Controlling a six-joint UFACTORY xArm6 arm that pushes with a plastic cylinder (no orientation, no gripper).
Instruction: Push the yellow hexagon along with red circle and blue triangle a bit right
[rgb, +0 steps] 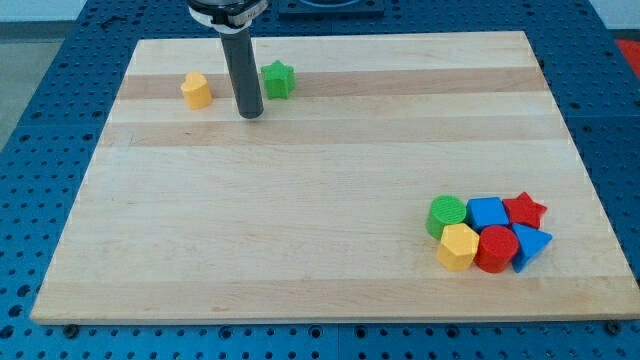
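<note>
1. The yellow hexagon block (458, 246) sits near the pale wooden worktop's (330, 230) lower right corner, touching the red circle block (496, 249) on its right, which touches the blue triangle block (531, 246) in turn.
2. These three form one row, so a rightward shove on the hexagon should carry all of them.
3. Behind them, pressed close, lie a green circle block (446, 214), a blue square block (488, 212) and a red star block (525, 210).
4. My tip (251, 113) is well apart, near the view's top left, between a small orange block (197, 90) and a green star block (278, 79).
5. The tool is a plain rod with nothing to open and holds nothing; it touches no block.
6. It likely must travel to the hexagon's left side first.
</note>
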